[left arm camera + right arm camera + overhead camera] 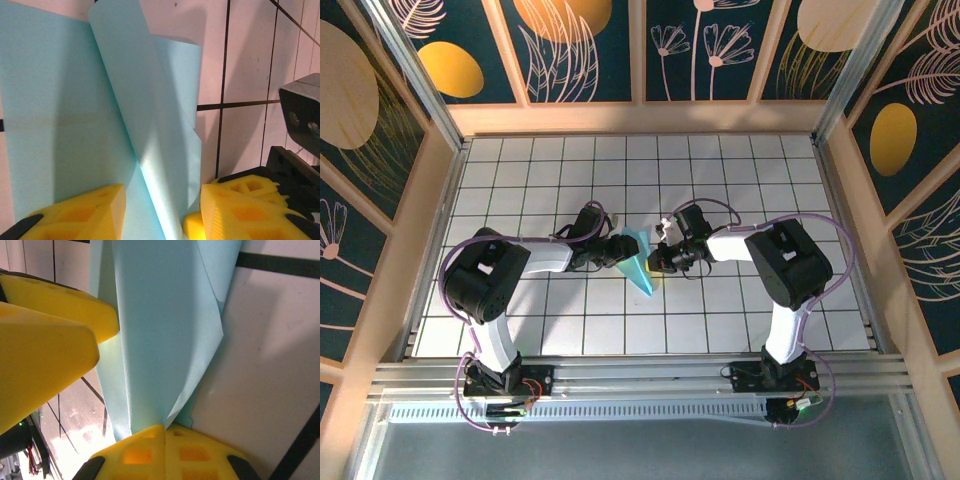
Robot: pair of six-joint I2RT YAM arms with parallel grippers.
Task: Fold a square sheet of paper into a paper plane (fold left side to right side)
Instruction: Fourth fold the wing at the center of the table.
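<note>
The light-blue paper lies in the middle of the table as a creased, pointed shape with its tip toward the near edge. My left gripper is at its left side and my right gripper at its right. In the left wrist view my left gripper is open, and a lifted flap of the paper stands between its yellow fingers. In the right wrist view my right gripper is shut on the edge of the raised paper.
The white grid-tiled table is boxed in by wooden walls and a metal rail at the front. The left gripper's yellow fingers sit close beside the paper in the right wrist view. The right gripper's dark body shows at the right of the left wrist view.
</note>
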